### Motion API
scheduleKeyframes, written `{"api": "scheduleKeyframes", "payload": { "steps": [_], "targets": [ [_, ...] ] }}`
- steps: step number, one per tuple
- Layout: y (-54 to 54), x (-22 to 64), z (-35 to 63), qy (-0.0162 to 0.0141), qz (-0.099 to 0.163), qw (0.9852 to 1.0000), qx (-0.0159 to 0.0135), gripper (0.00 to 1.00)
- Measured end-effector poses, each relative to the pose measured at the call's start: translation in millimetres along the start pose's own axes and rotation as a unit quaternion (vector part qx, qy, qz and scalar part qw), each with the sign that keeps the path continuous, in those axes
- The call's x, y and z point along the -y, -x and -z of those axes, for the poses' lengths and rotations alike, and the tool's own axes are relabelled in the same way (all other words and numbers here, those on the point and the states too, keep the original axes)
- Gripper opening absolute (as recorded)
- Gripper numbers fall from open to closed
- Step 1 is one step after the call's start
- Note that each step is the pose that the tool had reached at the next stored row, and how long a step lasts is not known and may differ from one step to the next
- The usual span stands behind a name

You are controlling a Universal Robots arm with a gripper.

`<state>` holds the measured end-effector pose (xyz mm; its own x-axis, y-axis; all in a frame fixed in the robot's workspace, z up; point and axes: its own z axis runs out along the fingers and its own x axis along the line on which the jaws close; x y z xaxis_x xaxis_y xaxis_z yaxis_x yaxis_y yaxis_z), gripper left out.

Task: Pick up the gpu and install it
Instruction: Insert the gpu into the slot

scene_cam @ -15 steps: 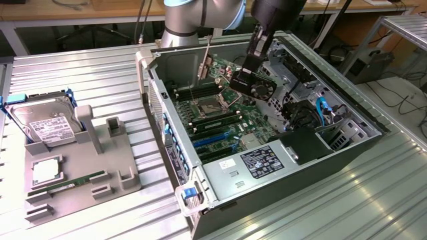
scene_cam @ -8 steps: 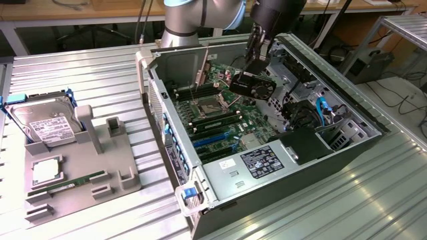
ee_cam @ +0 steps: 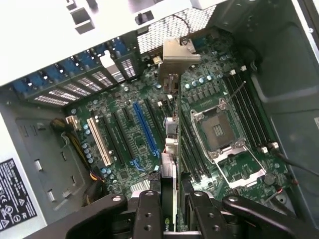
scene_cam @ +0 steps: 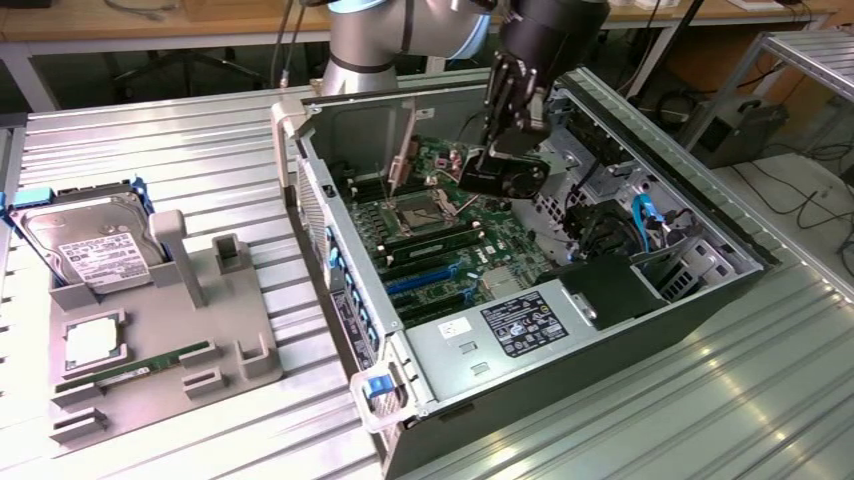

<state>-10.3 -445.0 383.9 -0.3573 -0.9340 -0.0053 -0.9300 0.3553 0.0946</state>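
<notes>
My gripper (scene_cam: 514, 148) is inside the open computer case (scene_cam: 400, 395), shut on the gpu (scene_cam: 503, 180). The card's black fan side faces the exterior view. In the wrist view the gpu (ee_cam: 170, 149) is seen edge-on between my two black fingers (ee_cam: 149, 216), with its silver end bracket (ee_cam: 177, 52) towards the case's slotted rear wall. The card hangs above the green motherboard (ee_cam: 124, 107), turned at an angle to the expansion slots. It sits between the long blue slot (ee_cam: 144, 130) and the memory slots beside the CPU socket (ee_cam: 219, 132). I cannot tell whether its edge touches a slot.
On the exterior view's left, a grey fixture tray (scene_cam: 247, 360) holds a silver hard drive (scene_cam: 87, 245) and a narrow green memory stick (scene_cam: 134, 365). The case walls, the power supply (scene_cam: 534, 320) and cables (scene_cam: 641, 225) close in around the card.
</notes>
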Motion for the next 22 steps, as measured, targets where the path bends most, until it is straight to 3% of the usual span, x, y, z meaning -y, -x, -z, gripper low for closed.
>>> {"api": "scheduleKeyframes", "payload": {
  "steps": [4, 6, 9, 10, 15, 17, 19, 22],
  "targets": [
    [0.0, 0.2, -2.4, 0.0002, 0.038, 0.9993, -0.0036, 0.26],
    [0.0, 0.4, -4.0, 0.0003, 0.062, 0.9980, -0.0059, 0.26],
    [0.0, 0.8, -7.3, 0.0003, 0.115, 0.9933, -0.0109, 0.26],
    [0.0, 0.8, -8.6, 0.0002, 0.133, 0.9910, -0.0125, 0.26],
    [-0.4, 0.8, -15.4, 0.0003, 0.180, 0.9835, -0.0167, 0.26],
    [-2.0, -2.8, -20.2, 0.0004, 0.184, 0.9828, -0.0169, 0.26],
    [-6.6, -13.5, -28.8, 0.0004, 0.185, 0.9825, -0.0171, 0.26],
    [-9.5, -17.2, -36.6, 0.0004, 0.192, 0.9813, -0.0176, 0.26]
  ]
}}
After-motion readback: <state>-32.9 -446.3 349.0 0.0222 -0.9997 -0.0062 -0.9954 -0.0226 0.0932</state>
